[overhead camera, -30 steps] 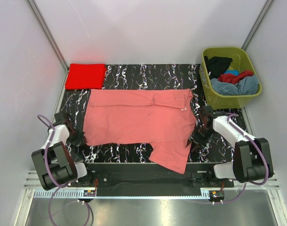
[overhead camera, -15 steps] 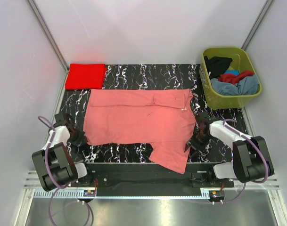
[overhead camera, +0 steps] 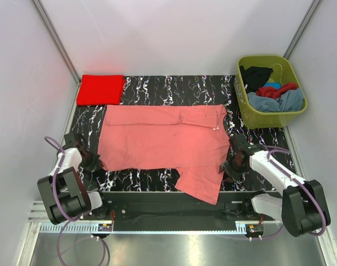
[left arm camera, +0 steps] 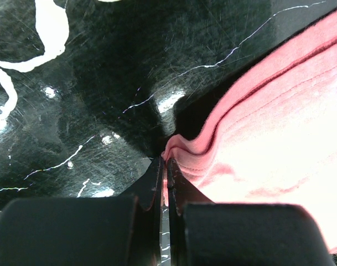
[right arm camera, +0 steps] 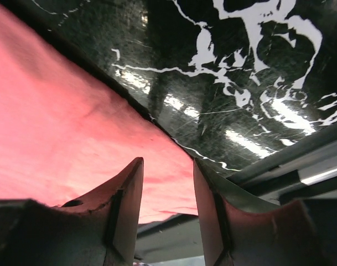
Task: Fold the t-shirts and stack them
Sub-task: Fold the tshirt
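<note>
A salmon pink t-shirt (overhead camera: 162,143) lies spread flat on the black marbled table (overhead camera: 174,87), one sleeve (overhead camera: 202,183) hanging over the front edge. My left gripper (overhead camera: 93,162) is shut on the shirt's lower left corner. In the left wrist view the closed gripper (left arm camera: 166,163) pinches a fold of the pink cloth (left arm camera: 279,127). My right gripper (overhead camera: 228,166) is open at the shirt's right edge. In the right wrist view the spread gripper (right arm camera: 167,166) hovers over the pink cloth (right arm camera: 63,122). A bright red t-shirt (overhead camera: 100,89) lies folded at the back left.
An olive-green tub (overhead camera: 268,119) stands at the back right, holding black (overhead camera: 257,75), dark red (overhead camera: 276,90) and grey-blue (overhead camera: 279,102) shirts. White walls close in both sides. A metal rail (right arm camera: 290,177) runs along the table's front edge.
My right gripper has shifted slightly down and left along the shirt's right edge, and the right arm's elbow has swung toward the near edge. The left gripper and shirt have not moved.
</note>
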